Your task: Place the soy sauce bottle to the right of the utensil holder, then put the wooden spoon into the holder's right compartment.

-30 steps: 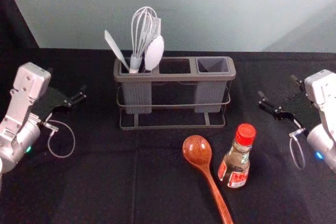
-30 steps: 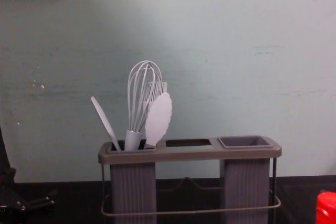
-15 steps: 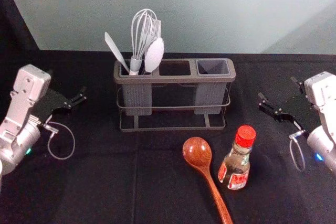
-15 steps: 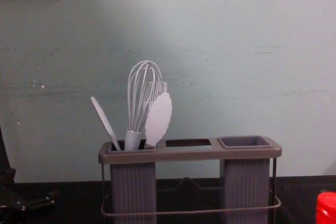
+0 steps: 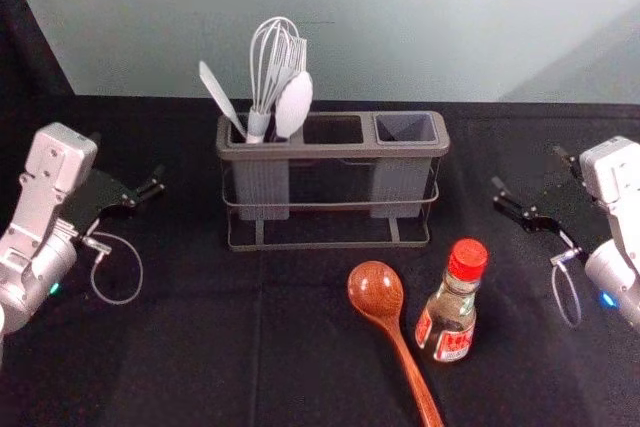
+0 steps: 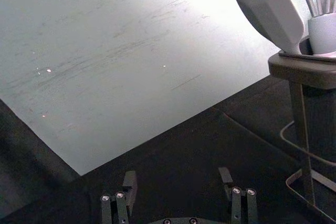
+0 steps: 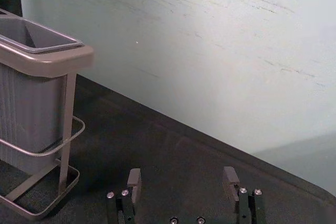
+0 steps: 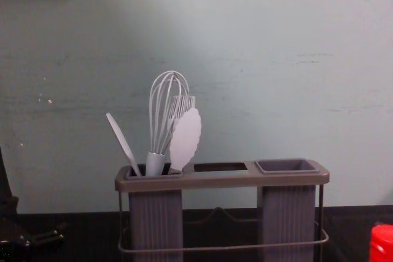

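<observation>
Nearest me, at the bottom edge of the head view, the wooden spoon (image 5: 407, 362) lies with its handle toward me; I judge it light, stiff and a little slippery, best pinched mid-handle. Just beside it, lower right of centre, the soy sauce bottle (image 5: 448, 322) stands upright, its red cap (image 5: 468, 259) uppermost. I expect smooth, breakable glass with some weight of liquid, so I would grip the labelled body, clear of the spoon. At the right edge, the right gripper (image 7: 182, 172) is spread wide and holds nothing; at the left edge, the left gripper (image 6: 178, 174) is likewise wide and unladen. Beyond, at upper centre, stands the utensil holder (image 5: 330, 149), its right compartment (image 5: 405, 128) vacant but narrow-rimmed. Open cloth (image 5: 490, 267) right of it gives room to set the bottle, short of the wall (image 5: 400, 27)
</observation>
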Robot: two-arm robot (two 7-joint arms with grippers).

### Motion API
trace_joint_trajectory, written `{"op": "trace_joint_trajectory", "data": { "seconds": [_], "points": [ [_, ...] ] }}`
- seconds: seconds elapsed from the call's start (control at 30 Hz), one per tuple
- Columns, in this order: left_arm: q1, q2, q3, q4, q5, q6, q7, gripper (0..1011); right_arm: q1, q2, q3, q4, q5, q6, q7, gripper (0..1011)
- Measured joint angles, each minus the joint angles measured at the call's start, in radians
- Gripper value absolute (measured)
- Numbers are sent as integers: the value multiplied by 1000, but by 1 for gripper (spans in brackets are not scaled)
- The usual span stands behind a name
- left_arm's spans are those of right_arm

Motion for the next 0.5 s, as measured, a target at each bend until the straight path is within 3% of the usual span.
{"op": "trace_joint_trajectory", "data": {
  "seconds": [0.5],
  "points": [
    [0, 0, 0, 0, 0, 0, 0, 1011, 0, 0, 0, 0, 0, 0, 0, 1003]
  ]
}}
